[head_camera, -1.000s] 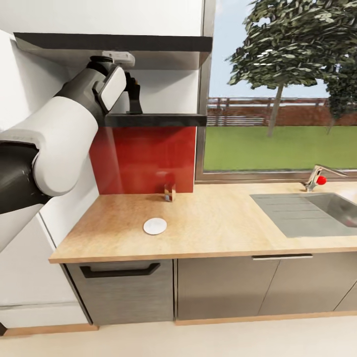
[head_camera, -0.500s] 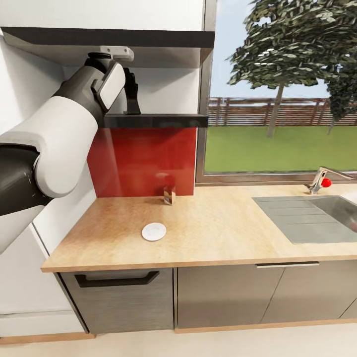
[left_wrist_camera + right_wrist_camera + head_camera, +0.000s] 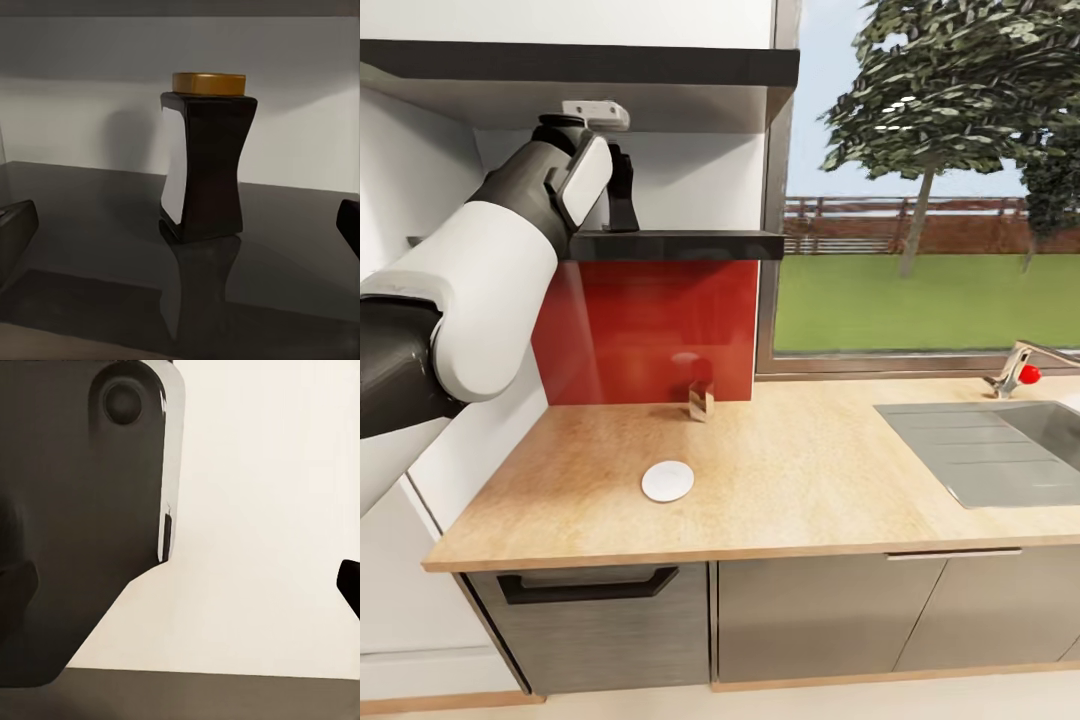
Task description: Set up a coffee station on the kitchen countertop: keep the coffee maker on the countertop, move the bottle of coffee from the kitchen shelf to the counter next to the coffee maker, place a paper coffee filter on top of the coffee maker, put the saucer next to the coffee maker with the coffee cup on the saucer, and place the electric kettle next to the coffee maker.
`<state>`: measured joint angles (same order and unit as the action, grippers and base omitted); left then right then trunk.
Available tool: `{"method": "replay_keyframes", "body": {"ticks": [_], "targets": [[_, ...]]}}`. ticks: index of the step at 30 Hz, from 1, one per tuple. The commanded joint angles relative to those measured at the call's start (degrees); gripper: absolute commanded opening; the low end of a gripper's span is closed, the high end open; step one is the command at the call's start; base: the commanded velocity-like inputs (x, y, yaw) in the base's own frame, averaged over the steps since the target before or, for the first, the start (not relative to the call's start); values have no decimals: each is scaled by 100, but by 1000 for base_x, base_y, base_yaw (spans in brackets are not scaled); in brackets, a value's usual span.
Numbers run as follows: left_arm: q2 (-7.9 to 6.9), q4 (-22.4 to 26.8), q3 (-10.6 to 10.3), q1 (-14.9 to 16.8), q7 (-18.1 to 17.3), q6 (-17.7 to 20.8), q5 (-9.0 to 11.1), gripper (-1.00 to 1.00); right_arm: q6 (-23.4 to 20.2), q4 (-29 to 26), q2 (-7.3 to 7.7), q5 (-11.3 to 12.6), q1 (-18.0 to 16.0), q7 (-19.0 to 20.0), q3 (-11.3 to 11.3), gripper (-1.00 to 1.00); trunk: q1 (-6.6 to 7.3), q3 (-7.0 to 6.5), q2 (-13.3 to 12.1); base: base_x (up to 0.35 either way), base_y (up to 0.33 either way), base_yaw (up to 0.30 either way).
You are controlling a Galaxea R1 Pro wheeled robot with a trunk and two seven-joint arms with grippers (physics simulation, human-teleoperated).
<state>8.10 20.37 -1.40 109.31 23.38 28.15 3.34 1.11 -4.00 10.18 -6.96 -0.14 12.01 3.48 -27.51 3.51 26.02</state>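
Camera shifted, left end effector (image 3: 180, 225) spread before bottle of coffee (image 3: 204, 159)

My left gripper (image 3: 622, 190) is up on the shelf (image 3: 690, 243), bottle of coffee (image 3: 206, 157) standing just beyond its fingers. Below, on the countertop (image 3: 810, 480): saucer (image 3: 667, 481) near-left, small jar (image 3: 701, 401) behind it by the backsplash, sink (image 3: 1000, 450) far right.
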Motion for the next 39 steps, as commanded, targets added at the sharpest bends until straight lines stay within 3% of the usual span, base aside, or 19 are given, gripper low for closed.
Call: {"method": "replay_keyframes", "body": {"ticks": [1,24,31,39], "targets": [[0,7,-16,1,32,24,35,100,12,-4,1,-59,-2,20,39,100,-3,12,11,30,0,0],[-1,4,-34,-51,35,9,-10,100,12,-4,1,-59,0,20,39,100,-3,12,11,40,0,0],[-1,10,-32,-366,36,-35,-8,100,12,-4,10,-58,-1,20,39,100,-3,12,11,228,0,0],[2,19,-39,-427,71,-65,-9,100,11,-4,10,-56,-3,20,39,100,-3,12,11,102,0,0]]}}
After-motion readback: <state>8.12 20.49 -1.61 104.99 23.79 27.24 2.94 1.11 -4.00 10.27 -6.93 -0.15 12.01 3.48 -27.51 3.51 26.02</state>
